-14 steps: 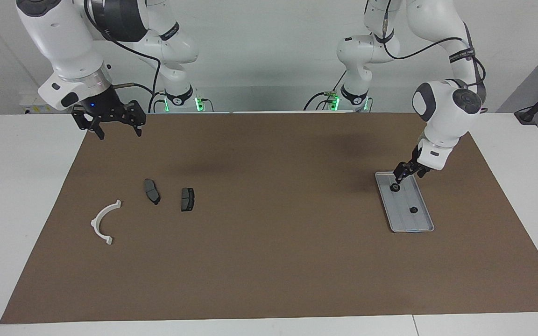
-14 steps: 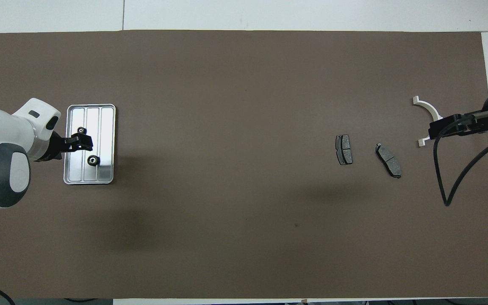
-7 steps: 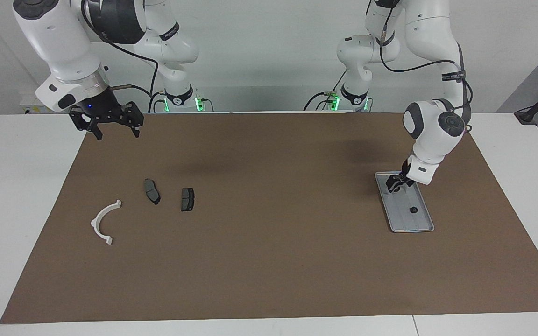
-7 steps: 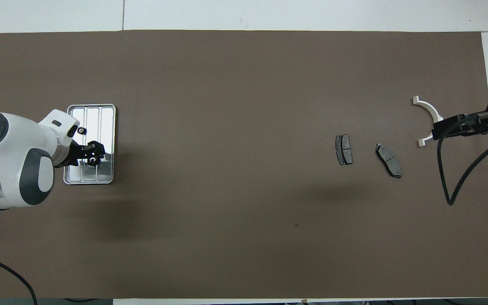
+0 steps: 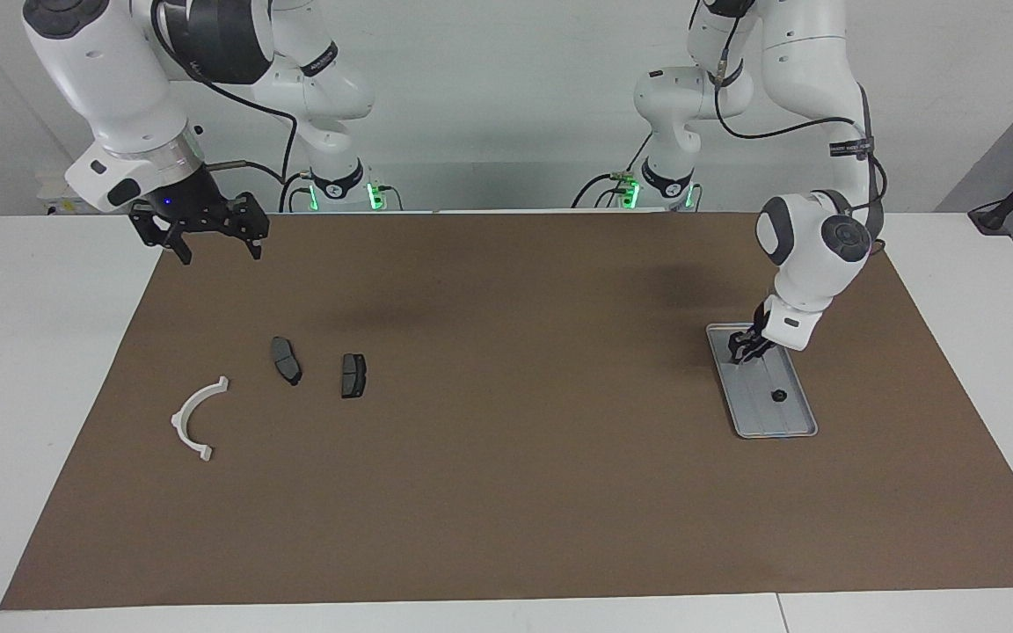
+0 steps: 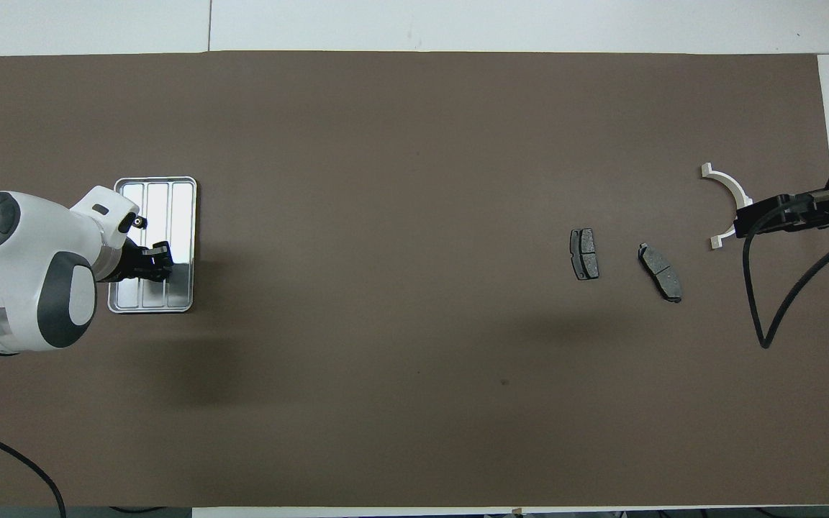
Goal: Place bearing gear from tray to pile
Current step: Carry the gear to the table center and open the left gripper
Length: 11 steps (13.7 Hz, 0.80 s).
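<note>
The left pincer (image 5: 745, 348) reaches down into the tray (image 5: 792, 425), its grip unreadable; a half-caught bearing gear could slip. The right pincer (image 5: 217, 237) waits wide open.

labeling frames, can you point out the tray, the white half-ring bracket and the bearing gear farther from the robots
tray (image 5: 798, 428): facing view, rim at the corner farthest from the robots.
white half-ring bracket (image 5: 187, 408): facing view, middle of the arc.
bearing gear (image 5: 778, 395): facing view, its dark top, on the tray.
</note>
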Each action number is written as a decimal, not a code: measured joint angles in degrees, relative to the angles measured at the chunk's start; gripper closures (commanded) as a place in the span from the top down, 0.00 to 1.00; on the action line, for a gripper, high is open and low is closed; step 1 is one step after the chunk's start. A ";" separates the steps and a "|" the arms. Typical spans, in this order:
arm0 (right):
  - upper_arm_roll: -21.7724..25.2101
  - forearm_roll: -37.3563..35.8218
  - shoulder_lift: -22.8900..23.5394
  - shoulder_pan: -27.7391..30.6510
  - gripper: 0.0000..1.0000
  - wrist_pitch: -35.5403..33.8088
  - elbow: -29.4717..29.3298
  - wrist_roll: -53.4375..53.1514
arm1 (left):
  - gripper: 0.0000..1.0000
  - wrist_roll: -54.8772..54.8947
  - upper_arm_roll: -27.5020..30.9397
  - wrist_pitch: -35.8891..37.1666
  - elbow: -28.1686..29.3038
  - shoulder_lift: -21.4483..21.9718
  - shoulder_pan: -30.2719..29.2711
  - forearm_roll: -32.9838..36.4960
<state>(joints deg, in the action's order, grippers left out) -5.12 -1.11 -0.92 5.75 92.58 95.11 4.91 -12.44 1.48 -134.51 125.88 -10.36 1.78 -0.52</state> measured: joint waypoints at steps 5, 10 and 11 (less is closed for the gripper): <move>0.02 0.00 -0.01 1.32 1.00 0.00 0.05 1.06 | 0.00 -2.48 -0.06 1.95 -1.84 -0.03 0.13 0.00; -0.06 0.00 -0.13 1.38 1.00 0.01 0.19 1.12 | 0.00 -21.08 -0.78 12.88 -15.46 -1.08 8.60 -0.02; -0.09 0.00 -0.16 1.38 1.00 0.12 0.35 1.12 | 0.00 -25.52 -0.87 12.90 -16.83 -1.70 11.01 -0.15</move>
<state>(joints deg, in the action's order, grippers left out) -5.20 -1.11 -1.08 7.13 92.70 95.45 6.04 -37.96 0.60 -121.60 109.05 -12.07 12.79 -0.67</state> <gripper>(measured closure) 0.000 0.652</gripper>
